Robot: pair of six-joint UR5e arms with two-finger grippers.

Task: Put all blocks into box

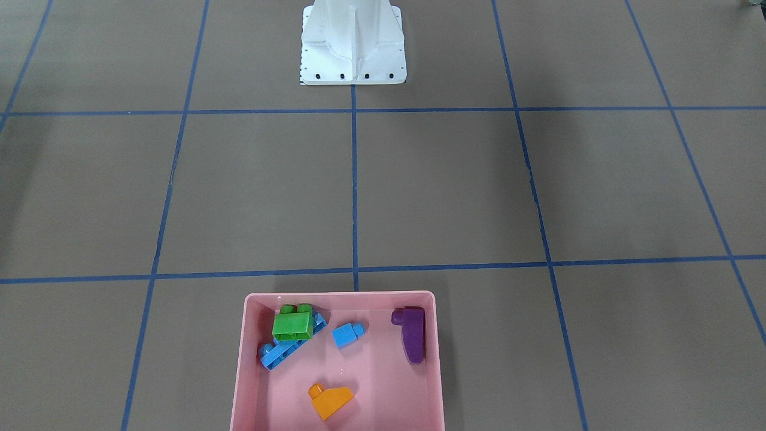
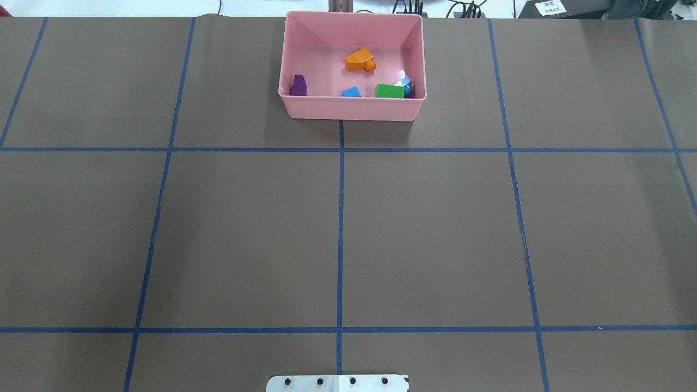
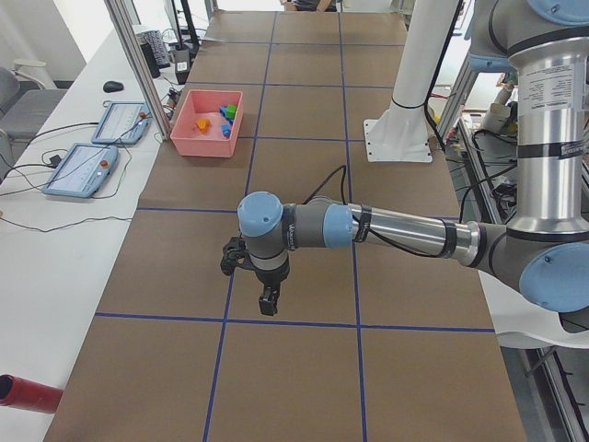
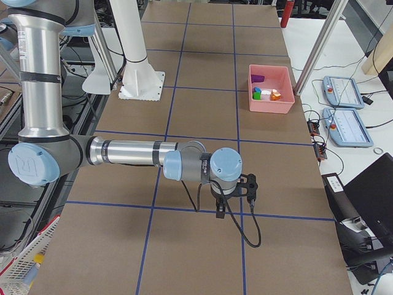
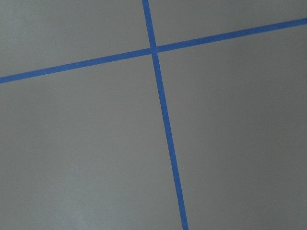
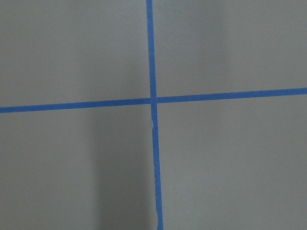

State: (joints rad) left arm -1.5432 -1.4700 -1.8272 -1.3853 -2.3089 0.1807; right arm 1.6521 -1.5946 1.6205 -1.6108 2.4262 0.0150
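Seen from across the surface (image 1: 449, 191), the pink box (image 1: 383, 374) sits at the near edge, straddling the middle line of the blue tape grid (image 1: 354, 179) and well apart from the white robot base (image 1: 353, 60) at the top. All five blocks lie inside it. Furthest left, the long blue bar (image 1: 276, 355) lies slantwise in the corner toward the robot, and the green brick (image 1: 292, 324) rests on its far end, studs pointing toward the robot. Next comes the orange sloped brick (image 1: 330, 400), alone on the box floor nearer the operators' side. Just right of centre the small blue cube (image 1: 347, 334) lies on its side, touching nothing. At the right, the purple curved brick (image 1: 412, 342) lies along the wall. Both arms are stretched out high over bare surface, far from the box. The left gripper (image 3: 268, 306) and the right gripper (image 4: 219, 211) each point downward near a tape crossing; whether their jaws are spread or pressed together cannot be told from the side views. Each wrist camera shows only brown surface and crossing tape.
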